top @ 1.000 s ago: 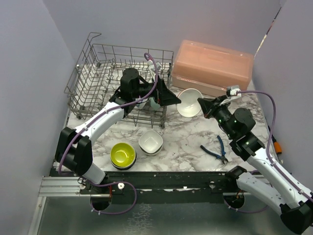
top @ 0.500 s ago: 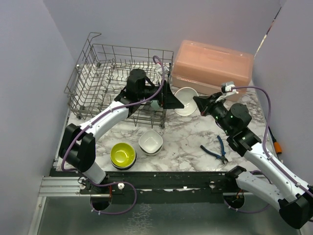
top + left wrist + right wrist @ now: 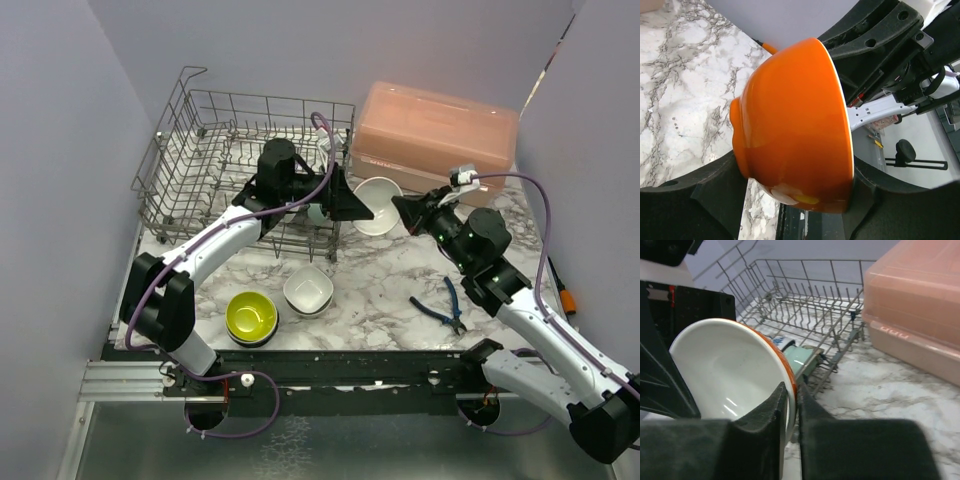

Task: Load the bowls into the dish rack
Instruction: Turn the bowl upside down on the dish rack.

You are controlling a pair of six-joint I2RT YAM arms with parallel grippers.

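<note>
Marble-look table (image 3: 380,275), plain lavender walls all round. Nearest the arm bases, at roughly 7 o'clock, sit two loose bowls: one lime-yellow bowl (image 3: 251,315) and, just beside it at its 2 o'clock, one white bowl (image 3: 308,289). Over at 5 o'clock lies one pair of blue-handled pliers (image 3: 440,303). Mid-table, both arms meet on a single orange bowl (image 3: 380,205), white inside, held tipped on its side. The right gripper (image 3: 792,392) is pinched tight on its rim. The left gripper (image 3: 358,203) straddles it, foot toward one finger and rim toward the other, and it's clamped on the bowl. Further back at 10 o'clock is the one dish rack (image 3: 215,150), with one pale teal bowl (image 3: 316,213) in its near right corner. One pink lidded box (image 3: 435,135) sits at 1 o'clock.
</note>
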